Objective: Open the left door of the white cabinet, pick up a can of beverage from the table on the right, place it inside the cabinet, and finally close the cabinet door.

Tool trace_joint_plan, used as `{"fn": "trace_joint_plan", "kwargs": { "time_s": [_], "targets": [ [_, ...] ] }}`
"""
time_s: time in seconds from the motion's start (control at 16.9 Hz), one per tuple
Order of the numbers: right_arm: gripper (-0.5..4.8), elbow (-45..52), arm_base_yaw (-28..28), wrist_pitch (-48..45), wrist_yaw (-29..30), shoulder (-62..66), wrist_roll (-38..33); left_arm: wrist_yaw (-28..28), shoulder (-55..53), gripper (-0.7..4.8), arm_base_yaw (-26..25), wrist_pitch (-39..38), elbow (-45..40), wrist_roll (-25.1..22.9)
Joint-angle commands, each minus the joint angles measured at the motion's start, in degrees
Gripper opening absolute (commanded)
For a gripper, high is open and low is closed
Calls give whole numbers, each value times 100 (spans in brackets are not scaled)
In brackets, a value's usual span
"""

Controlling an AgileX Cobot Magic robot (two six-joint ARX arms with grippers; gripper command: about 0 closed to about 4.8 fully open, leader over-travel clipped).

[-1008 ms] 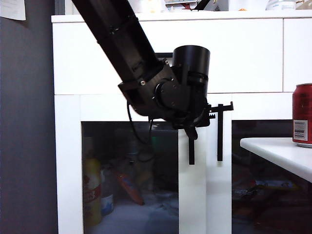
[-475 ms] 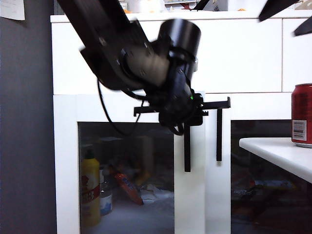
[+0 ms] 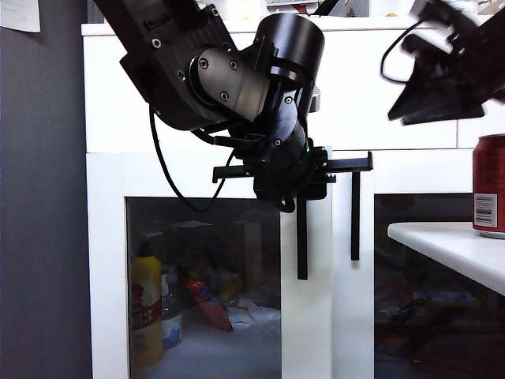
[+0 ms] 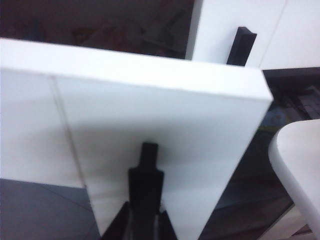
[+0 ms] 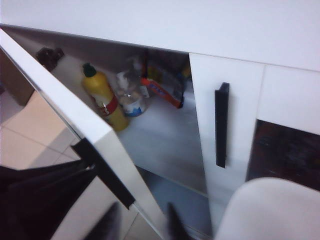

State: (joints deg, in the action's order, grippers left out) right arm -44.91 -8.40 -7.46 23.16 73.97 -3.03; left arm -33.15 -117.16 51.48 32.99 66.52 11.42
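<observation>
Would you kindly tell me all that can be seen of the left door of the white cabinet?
The left door is a tall white frame around a dark glass panel, with a vertical black bar handle near its free edge. It stands swung partly open, baring the shelf inside the white cabinet. The left gripper is shut on the top of that handle; the right gripper hangs apart, above the table side.

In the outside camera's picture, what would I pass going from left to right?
Yellow bottle inside the white cabinet → left claw shut on the left door's handle → twin door's handle → right claw, up high → red can on the table.
</observation>
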Motion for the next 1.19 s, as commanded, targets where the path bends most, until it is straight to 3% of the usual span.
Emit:
{"fn": "trace_joint_plan", "kwargs": {
  "time_s": [0.06, 0.24, 0.59, 0.89, 1.19],
  "targets": [
    [156, -181, 0, -199, 260, -48, 35, 122, 44, -5, 70, -76, -22, -28],
    [154, -249, 13, -638, 247, -101, 223, 138, 44, -5, 66, -74, -22, -26],
    [-1, -741, -11, -774, 144, 669, 341, 144, 44, -5, 66, -70, -22, -26],
    [-1, -2111, -57, 140, 673, 2035, 328, 144, 44, -5, 68, -72, -22, -26],
    [-1, -2247, -269, 946, 1058, 2326, 656, 144, 48, -5, 111, -240, -22, -55]
  ]
}}
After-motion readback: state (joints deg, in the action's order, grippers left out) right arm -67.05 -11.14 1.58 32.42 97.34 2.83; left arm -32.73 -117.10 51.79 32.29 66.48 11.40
